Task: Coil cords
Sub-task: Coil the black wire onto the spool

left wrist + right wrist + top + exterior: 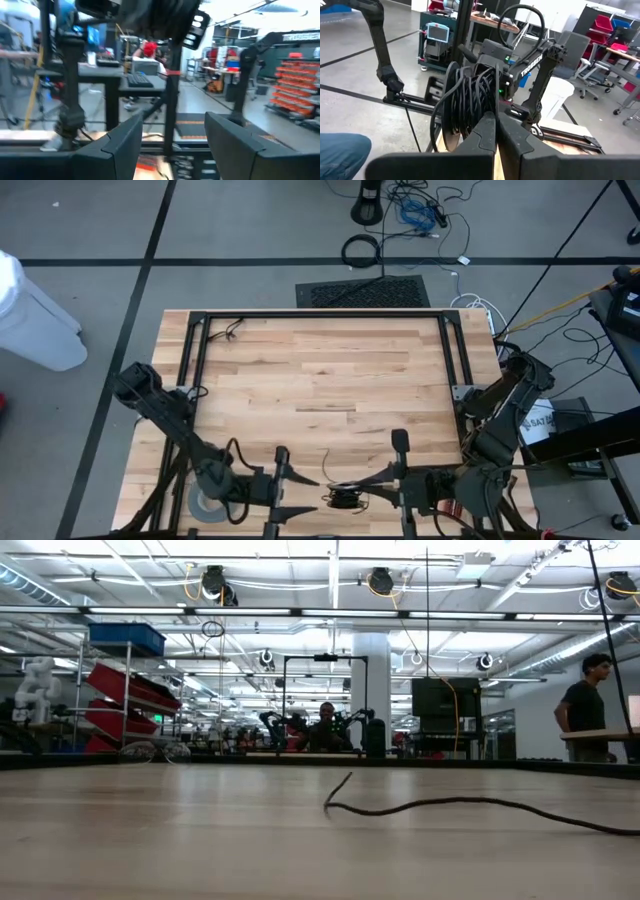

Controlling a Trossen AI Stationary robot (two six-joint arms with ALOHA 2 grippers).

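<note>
Table: bare wood across most of its top, all the action down at the near edge
Left gripper: near edge, left of centre, fingers part open and holding nothing, pointed across at the bundle, just beside it
Right gripper: near edge, right of centre, fingers pressed tight together, tips right up at the coiled bundle; whether a strand is pinched between them, cannot tell
Cords: small dark bundle at the middle of the near edge, between the two grippers, loops wound round the little disc in the right wrist view, one loose tail trailing off toward the table's centre
Handling: looks springy, wound on a stiff disc that keeps its shape, likely to spring loose or slide once let go; thin strands, easy to miss between the pads
Where to grip: probably the free tail close to the bundle for the left, steadying the disc or the wound mass with the right
</note>
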